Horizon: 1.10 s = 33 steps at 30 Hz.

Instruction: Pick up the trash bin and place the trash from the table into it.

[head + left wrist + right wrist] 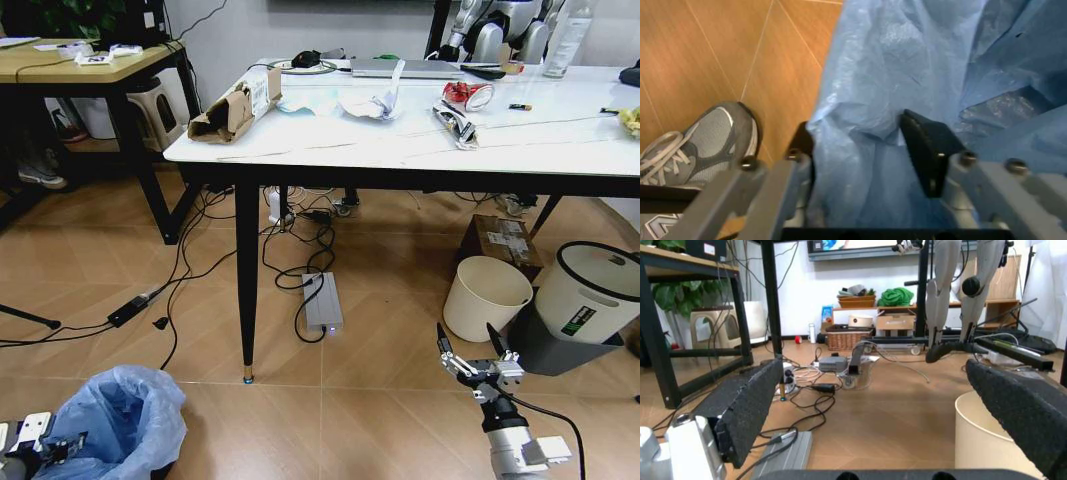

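Bin-grabbing looks like the step in hand. At the far left, low on the wooden floor, the left gripper (30, 440) sits against the trash bin (125, 420), a small round bin whose crinkly light-blue bag spills over the rim. In the left wrist view the left gripper (867, 150) straddles that rim: one black pad (928, 147) lies inside the bag and the other finger outside, with bunched plastic between them. The jaws are still closing on the rim, a hold that would let the bin be lifted by its edge while the mouth stays open for dropping things in. A grey shoe (697, 147) stands on the floor just beside the bin.

Moving right, the table (330, 150) carries the trash, well above and apart from the bin, so none of it has gone in yet. Torn brown cardboard (235, 108) lies at the near left corner, crumpled white paper (368, 103) toward the middle, then a crushed red can (468, 95) and a silver wrapper (457, 124). A laptop (405, 68) lies at the back.

Under the table's right end stand a cream bucket (485, 297) and a white bin with black rim (590, 290). In front of them the right gripper (470, 345) hangs low with its fingers spread wide and nothing between them, seemingly kept free to pick litter once the bin is up.
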Tool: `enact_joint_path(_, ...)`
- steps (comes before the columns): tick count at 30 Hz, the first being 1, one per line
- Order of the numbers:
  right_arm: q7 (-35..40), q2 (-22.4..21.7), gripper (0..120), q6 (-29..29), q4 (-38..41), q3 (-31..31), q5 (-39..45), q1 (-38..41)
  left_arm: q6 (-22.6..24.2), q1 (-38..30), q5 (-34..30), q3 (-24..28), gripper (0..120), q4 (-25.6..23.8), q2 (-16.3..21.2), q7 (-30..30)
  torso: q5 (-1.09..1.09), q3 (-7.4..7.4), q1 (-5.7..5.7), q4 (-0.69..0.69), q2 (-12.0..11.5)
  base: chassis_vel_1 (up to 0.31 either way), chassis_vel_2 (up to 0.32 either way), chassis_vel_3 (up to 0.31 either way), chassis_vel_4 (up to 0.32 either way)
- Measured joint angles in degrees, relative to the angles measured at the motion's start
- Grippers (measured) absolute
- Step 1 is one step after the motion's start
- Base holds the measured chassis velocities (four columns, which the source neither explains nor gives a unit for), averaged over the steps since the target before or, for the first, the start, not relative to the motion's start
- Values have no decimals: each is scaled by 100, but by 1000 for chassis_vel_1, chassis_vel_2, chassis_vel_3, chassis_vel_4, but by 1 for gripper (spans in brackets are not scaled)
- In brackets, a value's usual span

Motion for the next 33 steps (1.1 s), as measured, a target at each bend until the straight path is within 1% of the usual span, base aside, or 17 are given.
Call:
enact_joint_path(3, 1, -2, 100, -1, 3, 8, 1, -2, 15, -13, 2, 9, 24, 0, 5, 0, 0, 0, 0, 0, 0, 0, 0, 0, 0)
enact_joint_path(4, 1, -2, 100, -1, 5, 9, 2, -2, 18, -16, 2, 10, 22, -1, 6, -1, 0, 0, 0, 0, 0, 0, 0, 0, 0)
enact_joint_path(5, 2, -2, 100, -1, 7, 10, 4, -2, 23, -20, 2, 13, 14, -5, 8, -2, 0, 0, 0, 0, 0, 0, 0, 0, 0)
enact_joint_path(6, 2, -2, 100, -1, 7, 10, 4, -2, 23, -20, 2, 13, 14, -5, 8, -2, 0, 0, 0, 0, 0, 0, 0, 0, 0)
enact_joint_path(10, 2, 1, 100, -1, 8, 14, 6, -7, 23, -27, -7, 16, 0, -21, 16, 4, 2, 0, 0, -1, 0, 0, 0, 0, 0)
enact_joint_path(13, 2, 3, 100, 1, 6, 16, 6, -10, 22, -27, -12, 15, 0, -26, 16, 5, 1, 0, 0, -2, 0, 0, 0, 0, 0)
enact_joint_path(23, 2, 13, 100, 9, 5, 18, 5, -21, -36, -13, -66, 9, 0, -87, -31, 6, 2, 0, 0, 1, 0, 0, 0, 0, 0)
enact_joint_path(26, 2, 13, 100, 11, 5, 19, 3, -28, -104, 28, -168, 5, 0, -193, -63, 8, 2, 0, 0, 1, 0, 0, 0, 0, 0)
enact_joint_path(30, 2, 14, 100, 11, 19, 24, -5, -39, -239, 139, -260, 11, 0, -497, -160, 85, -4, 1, 0, 0, 0, 0, 0, 0, 0)
enact_joint_path(31, 2, 15, 100, 11, 24, 28, -9, -47, -264, 199, -279, 12, 0, -652, -197, 130, -5, 1, 0, 0, 0, 0, 0, 0, 0)
enact_joint_path(32, 2, 15, 100, 11, 24, 28, -9, -47, -264, 199, -279, 12, 0, -652, -197, 130, -5, 1, 0, 0, 0, 0, 0, 0, 0)
enact_joint_path(33, 2, 15, 100, 11, 25, 31, -13, -54, -288, 243, -280, 12, 0, -768, -219, 193, -3, 1, 0, 0, 0, 0, 0, 0, 0)
